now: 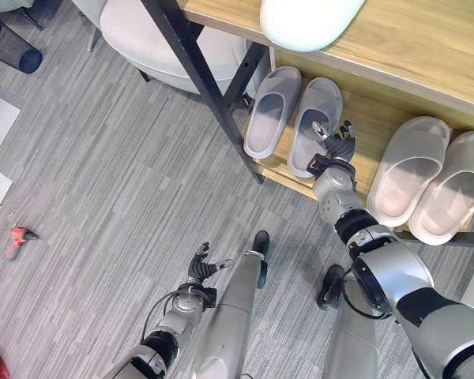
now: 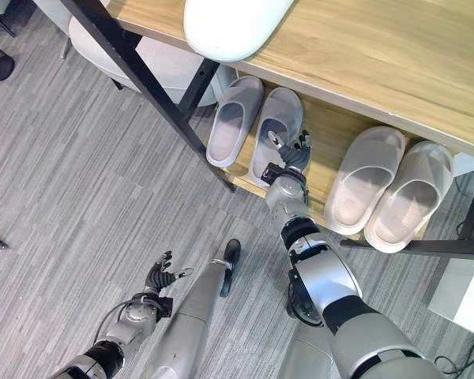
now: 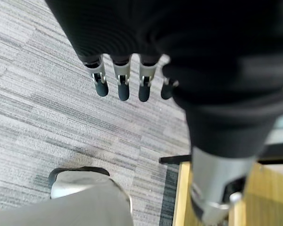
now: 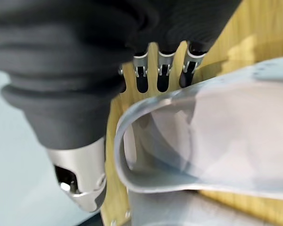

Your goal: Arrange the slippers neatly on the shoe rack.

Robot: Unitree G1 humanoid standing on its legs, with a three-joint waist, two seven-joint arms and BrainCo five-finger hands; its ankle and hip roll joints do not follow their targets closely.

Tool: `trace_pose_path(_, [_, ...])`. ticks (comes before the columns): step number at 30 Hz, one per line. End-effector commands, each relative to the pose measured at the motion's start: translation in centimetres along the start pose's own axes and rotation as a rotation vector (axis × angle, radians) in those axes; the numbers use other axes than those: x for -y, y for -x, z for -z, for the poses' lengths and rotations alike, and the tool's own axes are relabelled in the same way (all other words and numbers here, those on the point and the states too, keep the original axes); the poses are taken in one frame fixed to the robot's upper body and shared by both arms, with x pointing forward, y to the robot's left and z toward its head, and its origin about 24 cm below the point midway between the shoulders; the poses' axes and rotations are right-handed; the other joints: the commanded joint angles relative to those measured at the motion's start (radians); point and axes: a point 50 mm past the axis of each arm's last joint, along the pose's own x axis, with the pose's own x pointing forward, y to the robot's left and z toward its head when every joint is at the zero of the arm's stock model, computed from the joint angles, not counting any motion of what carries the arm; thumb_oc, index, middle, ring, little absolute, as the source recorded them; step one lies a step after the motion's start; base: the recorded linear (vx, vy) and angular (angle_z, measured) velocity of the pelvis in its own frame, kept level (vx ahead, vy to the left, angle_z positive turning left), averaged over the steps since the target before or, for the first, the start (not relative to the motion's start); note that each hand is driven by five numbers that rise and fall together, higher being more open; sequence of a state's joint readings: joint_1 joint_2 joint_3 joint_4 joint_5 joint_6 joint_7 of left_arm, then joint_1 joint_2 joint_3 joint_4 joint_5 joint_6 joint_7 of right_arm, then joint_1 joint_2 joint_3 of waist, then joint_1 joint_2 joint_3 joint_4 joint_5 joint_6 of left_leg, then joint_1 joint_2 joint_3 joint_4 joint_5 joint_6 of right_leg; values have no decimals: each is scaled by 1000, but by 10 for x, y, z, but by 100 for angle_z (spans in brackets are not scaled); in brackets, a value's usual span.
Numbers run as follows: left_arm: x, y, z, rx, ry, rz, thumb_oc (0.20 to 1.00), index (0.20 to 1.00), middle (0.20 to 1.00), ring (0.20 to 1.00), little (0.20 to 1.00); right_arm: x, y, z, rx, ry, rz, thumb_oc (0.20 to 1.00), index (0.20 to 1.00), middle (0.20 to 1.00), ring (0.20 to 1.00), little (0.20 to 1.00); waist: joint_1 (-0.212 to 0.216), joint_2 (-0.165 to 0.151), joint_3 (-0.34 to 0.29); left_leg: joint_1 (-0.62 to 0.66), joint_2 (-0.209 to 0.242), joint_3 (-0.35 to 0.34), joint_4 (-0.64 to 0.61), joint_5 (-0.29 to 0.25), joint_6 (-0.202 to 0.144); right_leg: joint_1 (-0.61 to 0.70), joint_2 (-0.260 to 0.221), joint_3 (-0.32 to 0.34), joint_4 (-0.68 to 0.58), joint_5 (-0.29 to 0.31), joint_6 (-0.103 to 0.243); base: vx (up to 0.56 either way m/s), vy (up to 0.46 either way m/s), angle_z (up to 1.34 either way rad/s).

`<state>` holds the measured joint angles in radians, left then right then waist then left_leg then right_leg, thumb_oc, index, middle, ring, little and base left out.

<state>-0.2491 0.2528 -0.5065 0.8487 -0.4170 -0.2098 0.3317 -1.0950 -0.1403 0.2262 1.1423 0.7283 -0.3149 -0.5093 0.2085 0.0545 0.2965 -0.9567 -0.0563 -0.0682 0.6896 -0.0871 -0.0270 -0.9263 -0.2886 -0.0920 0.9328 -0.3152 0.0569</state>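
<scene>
Left eye view: the rack [image 1: 379, 118] is a low wooden shelf under a wooden top. Two grey slippers stand side by side at its left end, toes inward: the left grey slipper [image 1: 270, 110] and the right grey slipper [image 1: 316, 118]. Two cream slippers [image 1: 434, 178] sit as a pair toward the right end, heels just over the front edge. The right hand [image 1: 338, 146] is at the heel of the right grey slipper, fingers spread over its outer side. The left hand [image 1: 201, 267] hangs low over the carpet, away from the rack, holding nothing.

Right eye view: same layout; the right hand [image 2: 292, 158] sits against the right grey slipper's [image 2: 275, 130] heel, fingers fairly straight.

Left wrist view: the left hand [image 3: 122, 84] shows relaxed fingers over bare carpet [image 3: 47, 108].

Right wrist view: the right hand's fingers [image 4: 162, 77] are extended, lying behind the slipper's [image 4: 212, 136] grey rim and resting near the shelf wood; they are not curled round it.

All four slippers already lie on the shelf, so this looks like the closing adjustment: nudging the right grey slipper square with its mate. The next move probably calls for a light push or none, then drawing the hand back without dragging the heel off the front edge.
</scene>
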Motion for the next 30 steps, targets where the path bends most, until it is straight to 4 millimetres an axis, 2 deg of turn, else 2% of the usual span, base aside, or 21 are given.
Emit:
trace_pose_path(1, [-15,-6,-4,18,-8,-35,1000,1000,1000,1000,1000,-24,-7,-37,53,-120,-79,1000,1000,1000,1000,1000,55,18,30,71,-29,14,20,-128,38,152,29,-7,-58,-65,3,16,-17,10])
trace_pose_path(4, [-20,-5,-2,11,-2,-37,1000,1000,1000,1000,1000,-14,-15,-44,35,-180,-50,1000,1000,1000,1000,1000,68,20,31,79,-31,14,16,-129,39,159,25,-9,-58,-70,5,17,-7,7])
trace_pose_path(8, [-27,-1,7,-9,-23,-36,1000,1000,1000,1000,1000,6,-25,-56,64,-173,-24,1000,1000,1000,1000,1000,85,25,34,92,-36,11,19,-128,39,176,17,-12,-52,-74,7,0,0,0])
trace_pose_path(13, [-31,-1,13,-35,-39,-32,1000,1000,1000,1000,1000,22,-27,-44,35,-134,-29,1000,1000,1000,1000,1000,83,12,42,125,-30,10,8,-127,39,209,23,-14,-67,-68,6,-5,-5,4])
trace_pose_path(14, [-30,-1,13,-43,-36,-32,1000,1000,1000,1000,1000,30,-26,-35,21,-25,-18,1000,1000,1000,1000,1000,75,3,45,142,-25,12,-4,-123,37,225,27,-16,-83,-60,6,0,0,0])
trace_pose_path(15, [-30,-1,13,-43,-36,-32,1000,1000,1000,1000,1000,30,-26,-35,22,-24,-17,1000,1000,1000,1000,1000,75,4,46,143,-24,12,-5,-123,37,227,27,-16,-85,-59,6,-34,5,-1])
trace_pose_path(16, [-29,-4,9,-33,-34,-40,1000,1000,1000,1000,1000,30,-24,-27,31,175,-21,1000,1000,1000,1000,1000,63,-9,47,167,-16,15,-28,-115,34,249,32,-19,-110,-46,7,0,0,0])
trace_pose_path(17, [-29,-4,9,-33,-33,-40,1000,1000,1000,1000,1000,30,-24,-26,32,177,-21,1000,1000,1000,1000,1000,62,-8,48,170,-16,15,-30,-114,34,252,32,-20,-112,-45,7,-23,-1,-4])
trace_pose_path(19, [-27,-10,0,-20,-29,-51,1000,1000,1000,1000,1000,32,-19,-11,27,381,-26,1000,1000,1000,1000,1000,45,-20,51,202,-7,19,-58,-104,30,286,41,-22,-147,-30,8,-22,-2,-9])
trace_pose_path(20, [-28,-16,-8,-17,-22,-76,1000,1000,1000,1000,1000,29,-11,8,18,526,-57,1000,1000,1000,1000,1000,22,-38,48,248,3,23,-103,-89,25,332,55,-27,-203,-9,8,-21,-2,-11])
trace_pose_path(21, [-28,-16,-8,-17,-21,-76,1000,1000,1000,1000,1000,29,-10,8,18,527,-57,1000,1000,1000,1000,1000,22,-37,50,251,3,22,-106,-87,25,337,55,-28,-206,-7,8,-6,5,-19])
trace_pose_path(22, [-29,-19,-11,-23,-22,-92,1000,1000,1000,1000,1000,27,1,31,-21,556,-87,1000,1000,1000,1000,1000,2,-50,44,297,12,29,-153,-72,22,384,67,-32,-264,16,14,-2,4,-26])
trace_pose_path(23, [-29,-19,-11,-23,-22,-92,1000,1000,1000,1000,1000,27,1,31,-21,556,-87,1000,1000,1000,1000,1000,2,-50,45,300,12,28,-155,-71,22,387,67,-33,-266,17,14,9,-1,-30])
trace_pose_path(24, [-29,-21,-12,-32,-12,-103,1000,1000,1000,1000,1000,28,9,45,-60,544,-109,1000,1000,1000,1000,1000,-11,-58,39,329,16,32,-188,-59,18,419,74,-37,-306,33,18,-46,13,-25])
trace_pose_path(25, [-29,-22,-12,-39,-9,-106,1000,1000,1000,1000,1000,29,19,63,-107,516,-133,1000,1000,1000,1000,1000,-25,-61,31,353,23,36,-235,-16,20,442,84,-45,-358,79,17,-21,20,-24])
trace_pose_path(27, [-28,-22,-7,-76,-7,-103,1000,1000,1000,1000,1000,46,42,103,-246,501,-166,1000,1000,1000,1000,1000,-48,-71,14,424,34,42,-304,5,15,514,93,-52,-438,109,27,54,9,-25])
trace_pose_path(30, [-27,-23,-3,-123,-4,-105,1000,1000,1000,1000,1000,66,68,137,-367,517,-194,1000,1000,1000,1000,1000,-77,-80,-11,524,44,48,-389,29,7,605,101,-62,-540,144,37,94,-12,-21])
